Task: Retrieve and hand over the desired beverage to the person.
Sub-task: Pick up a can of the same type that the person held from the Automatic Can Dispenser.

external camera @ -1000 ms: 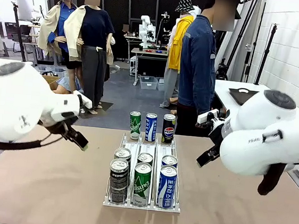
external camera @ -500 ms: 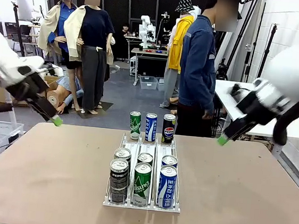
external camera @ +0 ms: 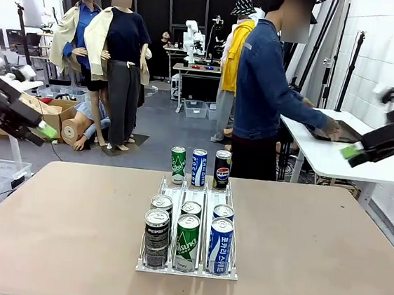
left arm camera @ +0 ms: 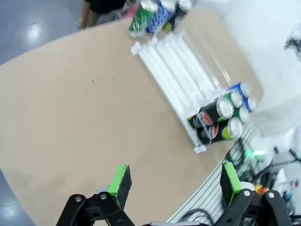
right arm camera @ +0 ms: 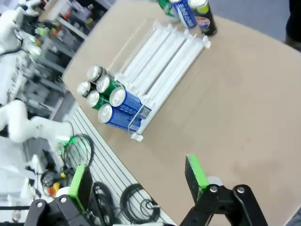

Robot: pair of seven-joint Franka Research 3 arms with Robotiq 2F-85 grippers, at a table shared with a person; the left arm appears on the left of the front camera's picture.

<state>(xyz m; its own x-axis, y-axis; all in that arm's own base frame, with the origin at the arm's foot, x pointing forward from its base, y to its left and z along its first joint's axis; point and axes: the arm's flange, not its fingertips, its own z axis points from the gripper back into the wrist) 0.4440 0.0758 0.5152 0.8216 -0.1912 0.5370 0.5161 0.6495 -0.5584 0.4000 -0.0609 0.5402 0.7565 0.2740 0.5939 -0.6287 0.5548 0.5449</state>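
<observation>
Left claw: released, jaws wide, raised off the desk at 9 o'clock. Right claw: released, raised at 3 o'clock. Beverage cans stand in the rack at desk centre. Person stands at 1 o'clock, beyond the far edge.

A rack lies lengthwise on the middle of the table, with six cans packed in two rows of three at its near end and three cans standing side by side just past its far end. The person stands behind the table's far edge, right of the rack, one arm stretched right over a side table. The left gripper hangs beyond the table's left edge and the right gripper far right, over the side table
</observation>
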